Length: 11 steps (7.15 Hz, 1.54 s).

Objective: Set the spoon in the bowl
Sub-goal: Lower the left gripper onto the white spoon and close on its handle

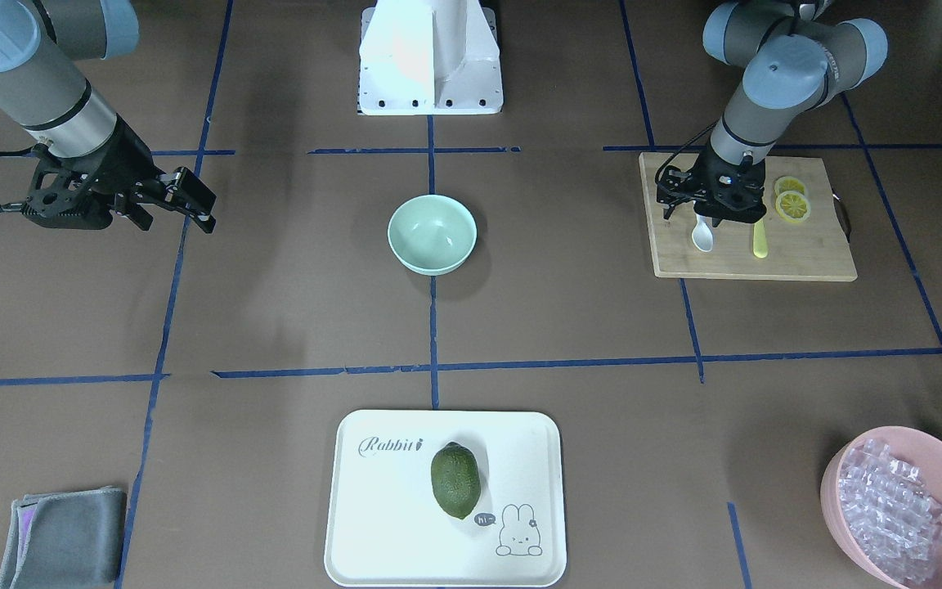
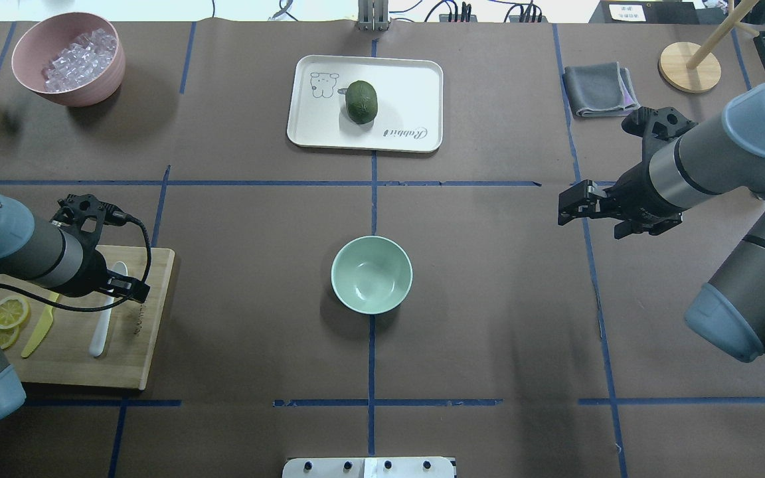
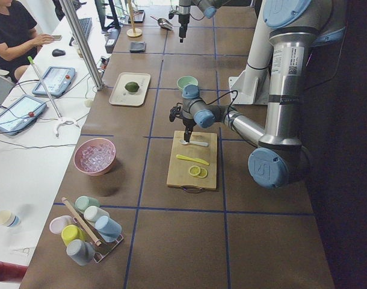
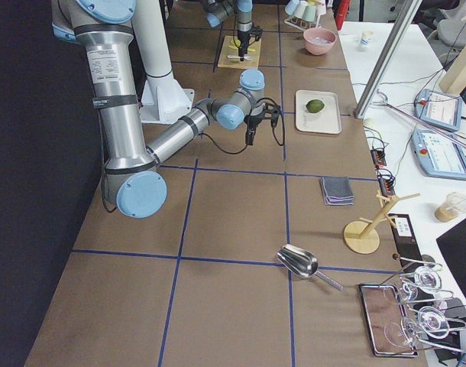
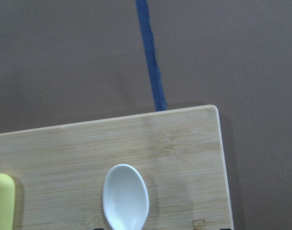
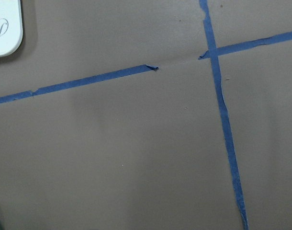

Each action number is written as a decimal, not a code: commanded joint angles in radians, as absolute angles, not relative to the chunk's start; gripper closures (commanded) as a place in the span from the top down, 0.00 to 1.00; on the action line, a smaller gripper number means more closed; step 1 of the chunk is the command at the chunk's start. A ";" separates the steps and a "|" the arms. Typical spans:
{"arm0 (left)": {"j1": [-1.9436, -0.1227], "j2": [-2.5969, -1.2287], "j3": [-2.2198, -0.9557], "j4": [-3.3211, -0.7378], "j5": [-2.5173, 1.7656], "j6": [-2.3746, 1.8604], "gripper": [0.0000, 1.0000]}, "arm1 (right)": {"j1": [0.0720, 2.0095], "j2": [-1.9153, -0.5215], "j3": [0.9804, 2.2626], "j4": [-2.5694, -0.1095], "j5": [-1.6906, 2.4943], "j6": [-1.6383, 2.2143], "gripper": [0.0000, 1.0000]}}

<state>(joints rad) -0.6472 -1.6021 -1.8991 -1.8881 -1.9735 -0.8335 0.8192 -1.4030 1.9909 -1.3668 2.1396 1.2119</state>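
The white spoon [image 1: 702,236] lies on the wooden cutting board [image 1: 806,254], with its scoop towards the operators' side. It also shows in the overhead view [image 2: 100,325] and the left wrist view [image 5: 126,196]. My left gripper [image 1: 720,219] hangs low over the spoon's handle and appears open, with nothing in it. The mint-green bowl [image 1: 432,233] stands empty at the table's centre, and shows in the overhead view [image 2: 372,274]. My right gripper [image 1: 185,209] hovers open and empty above bare table, well to the side of the bowl.
A yellow knife [image 1: 760,240] and lemon slices [image 1: 791,204] lie on the board beside the spoon. A white tray [image 1: 373,523] holds a green fruit [image 1: 455,478]. A pink bowl of clear cubes [image 1: 904,507] and a grey cloth [image 1: 62,536] sit at the operators' side.
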 commanded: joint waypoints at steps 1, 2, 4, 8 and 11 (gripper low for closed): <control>-0.649 -1.588 -1.899 -1.885 -1.973 -0.808 0.80 | 0.819 -1.404 1.991 -1.367 2.140 1.213 1.00; -0.649 -1.586 -1.898 -1.884 -1.973 -0.811 0.79 | 0.819 -1.404 1.991 -1.367 2.138 1.213 1.00; -0.644 -1.589 -1.885 -1.884 -1.974 -0.813 0.76 | 0.819 -1.405 1.993 -1.367 2.140 1.213 1.00; -0.644 -1.588 -1.881 -1.884 -1.977 -0.813 0.41 | 0.819 -1.405 1.993 -1.367 2.138 1.213 1.00; -0.643 -1.588 -1.879 -1.882 -1.979 -0.815 0.17 | 0.819 -1.405 1.997 -1.367 2.141 1.215 1.00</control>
<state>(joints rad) -0.6436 -1.5878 -1.8786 -1.8824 -1.9783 -0.8134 0.8191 -1.4051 1.9955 -1.3668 2.1407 1.2138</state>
